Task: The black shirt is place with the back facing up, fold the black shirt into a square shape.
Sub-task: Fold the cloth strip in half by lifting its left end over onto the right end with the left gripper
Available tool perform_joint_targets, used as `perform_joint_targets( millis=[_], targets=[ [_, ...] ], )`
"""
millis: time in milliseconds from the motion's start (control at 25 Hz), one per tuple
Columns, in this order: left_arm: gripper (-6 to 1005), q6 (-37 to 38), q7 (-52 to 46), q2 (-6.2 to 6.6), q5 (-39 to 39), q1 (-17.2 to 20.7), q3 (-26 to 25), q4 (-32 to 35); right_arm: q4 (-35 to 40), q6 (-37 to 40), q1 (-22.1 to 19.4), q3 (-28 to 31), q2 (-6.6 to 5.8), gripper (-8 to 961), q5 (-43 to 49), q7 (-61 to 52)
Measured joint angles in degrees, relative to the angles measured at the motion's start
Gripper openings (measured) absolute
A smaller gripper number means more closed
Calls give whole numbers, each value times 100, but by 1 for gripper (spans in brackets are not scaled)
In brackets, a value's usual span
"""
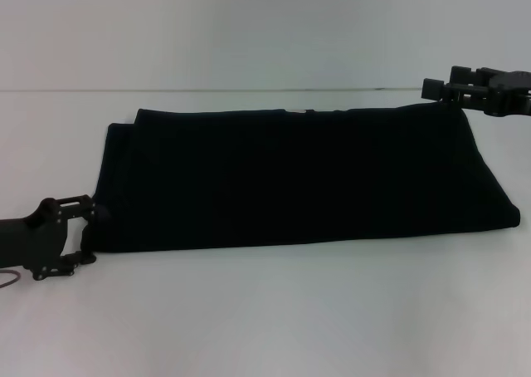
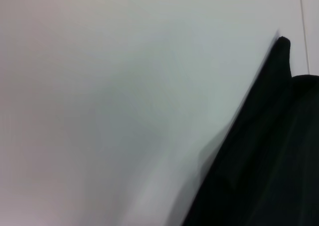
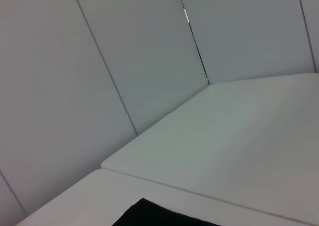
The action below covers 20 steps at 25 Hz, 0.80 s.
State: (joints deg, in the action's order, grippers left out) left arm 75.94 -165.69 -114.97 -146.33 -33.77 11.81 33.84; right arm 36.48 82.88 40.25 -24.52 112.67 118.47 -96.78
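One black shirt [image 1: 303, 178], folded long on counter [image 1: 265, 310]: soft, light, floppy; pinch end corners; left gripper [image 1: 83, 232] and right gripper [image 1: 465, 90] open.

no readable text from my end, no labels, brands, numbers or signs in any view, black shirt [image 1: 299, 178] plain with no print, white table [image 1: 265, 310] unmarked, wall panels [image 3: 124, 61] blank
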Motion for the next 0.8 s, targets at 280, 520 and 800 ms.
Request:
perform_joint_targets(
  millis=[280,520,800],
  targets=[
    [783,-87,20,5,0,-36,-12,-2,0,-9,0,0,0,939,0,2],
    [782,-117,101,27,0,-117,9,-59,0,-9,0,0,1,938,-4,2],
    [782,-127,349,38,0,-153,31,-81,-1,-8,0,0,0,938,-9,2]
  ],
)
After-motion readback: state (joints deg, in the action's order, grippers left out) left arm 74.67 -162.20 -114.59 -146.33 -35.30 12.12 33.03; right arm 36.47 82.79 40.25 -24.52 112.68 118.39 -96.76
